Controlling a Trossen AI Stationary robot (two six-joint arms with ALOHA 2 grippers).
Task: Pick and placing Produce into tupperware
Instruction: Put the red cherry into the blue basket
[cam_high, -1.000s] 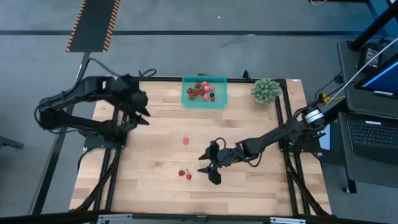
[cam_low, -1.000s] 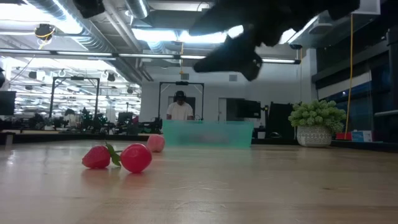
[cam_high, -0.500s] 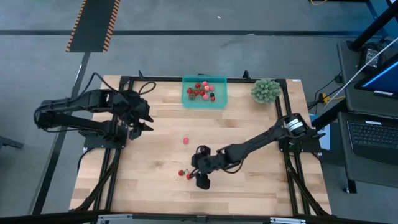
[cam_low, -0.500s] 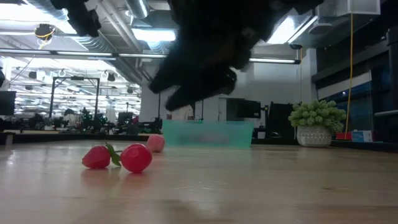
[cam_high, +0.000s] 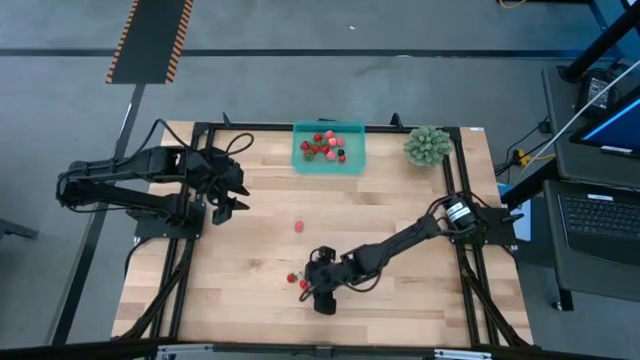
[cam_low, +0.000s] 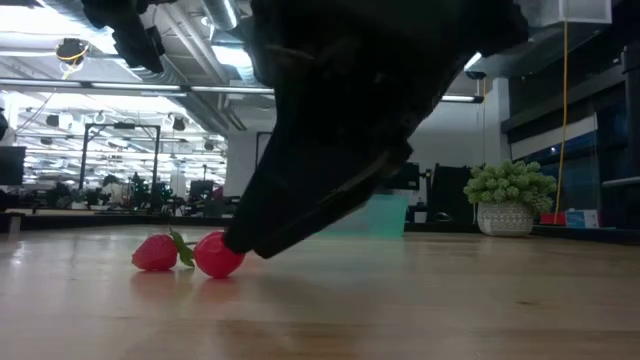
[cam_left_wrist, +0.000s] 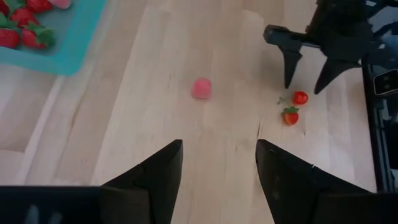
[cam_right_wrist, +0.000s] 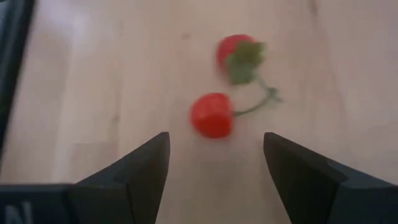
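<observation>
Apart from an N-like mark on the right gripper, no words, labels, brand marks or numbers can be read in any view. The one other sign-like marking is the orange-and-black striped hazard strip (cam_high: 150, 40) on the grey floor beyond the table, and it carries no lettering.

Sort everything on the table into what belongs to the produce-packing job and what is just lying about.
Part of the job:
- translucent teal plastic tupperware, already holding berries
- pair of small red berries in front of the open right hand
- lone pink berry mid-table

Just lying about:
- spiky green plant ball at the far right corner
</observation>
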